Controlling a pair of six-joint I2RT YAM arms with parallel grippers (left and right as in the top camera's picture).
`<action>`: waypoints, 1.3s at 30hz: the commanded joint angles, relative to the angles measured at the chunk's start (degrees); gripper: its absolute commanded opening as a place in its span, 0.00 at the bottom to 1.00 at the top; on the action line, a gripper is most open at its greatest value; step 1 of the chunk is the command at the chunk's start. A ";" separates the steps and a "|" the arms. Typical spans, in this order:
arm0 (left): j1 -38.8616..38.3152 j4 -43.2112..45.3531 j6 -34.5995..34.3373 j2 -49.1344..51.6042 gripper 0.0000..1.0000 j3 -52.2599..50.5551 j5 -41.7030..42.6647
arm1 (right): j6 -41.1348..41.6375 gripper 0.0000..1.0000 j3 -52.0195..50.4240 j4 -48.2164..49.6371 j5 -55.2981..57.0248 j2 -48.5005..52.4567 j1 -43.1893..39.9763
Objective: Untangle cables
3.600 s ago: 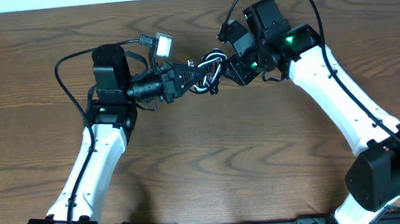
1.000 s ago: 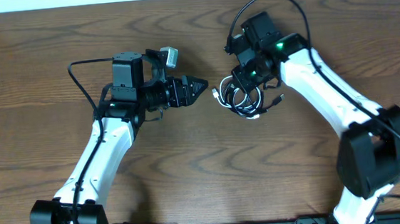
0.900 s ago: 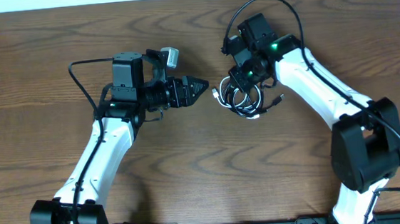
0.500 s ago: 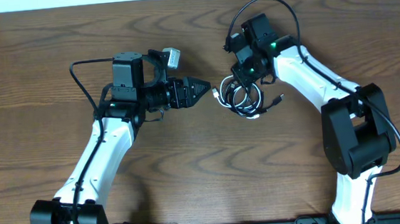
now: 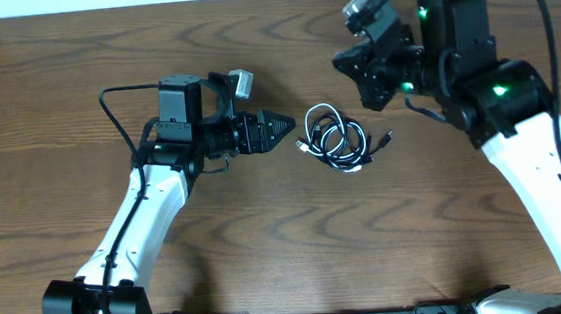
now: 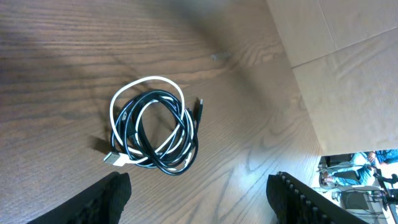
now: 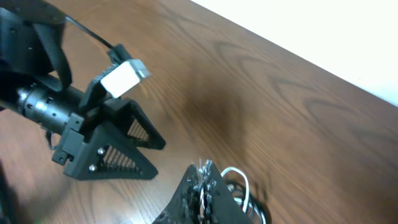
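**Desk** [image 5: 267, 238]: brown wood-grain top with a matt finish; it filled most of the overhead view. The left wrist view showed an edge of it, with a tan panel [image 6: 348, 74] beyond. The right wrist and overhead views showed a white strip [image 7: 348, 37] along another edge.

**Left arm** [image 5: 149, 202]: white shell links and black joints, left of centre, pointing right. Overhead, the left jaws showed as one black wedge, so that view gave no reading. The left wrist view showed two black fingertips [image 6: 109, 193] at the lower corners, wide apart with nothing between them, so the jaws were apart. The right wrist view showed two ribbed triangular fingers [image 7: 106, 155] with a gap, and a pale boxy module [image 7: 124, 78] mounted above them.

**Right arm** [image 5: 542, 166]: same build, with green lights [image 5: 501, 89] lit and its head at upper right, clear of the cables [image 5: 334, 141]. In their own wrist view the right jaws were a single dark wedge with no gap seen. I read them as together and holding nothing.

**Cables:** flat on the desk, just right of the left jaws' tip and touching neither arm. They were thin round cords, glossy black plus one white, wound in overlapping loops into one small coil. The left wrist view showed the cables [image 6: 152, 124] whole. The right wrist view showed a white loop [image 7: 239, 177] and some black cord behind the wedge.

**Plugs:** a flat rectangular white plug [image 6: 114, 158] lay at the coil's edge. A small black plug [image 6: 200, 106] stuck out on the opposite side.
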 commanded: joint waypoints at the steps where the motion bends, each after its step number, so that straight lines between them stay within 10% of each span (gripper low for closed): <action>1: -0.02 -0.20 1.18 0.26 0.74 0.09 0.90 | 1.62 0.10 -0.39 -4.72 8.70 2.69 -0.37; 6: -0.02 0.70 2.27 0.26 0.74 0.09 -1.27 | 5.97 0.36 -0.39 -6.34 14.12 12.81 -0.35; 23: -0.02 0.61 2.23 0.26 0.74 0.09 -1.01 | 2.25 0.40 -0.42 -2.34 3.67 31.41 0.07; 28: -0.02 -0.85 2.25 0.24 0.74 0.09 -0.17 | 2.27 0.33 -0.44 -2.34 -0.31 33.81 0.09; 30: -0.02 -1.09 2.25 0.24 0.74 0.09 -0.17 | 2.29 0.02 -0.46 -2.36 -1.81 34.18 0.28; 39: -0.02 -1.07 2.25 0.24 0.74 0.09 -0.20 | -13.79 0.01 -0.44 -2.49 -36.68 31.41 -0.76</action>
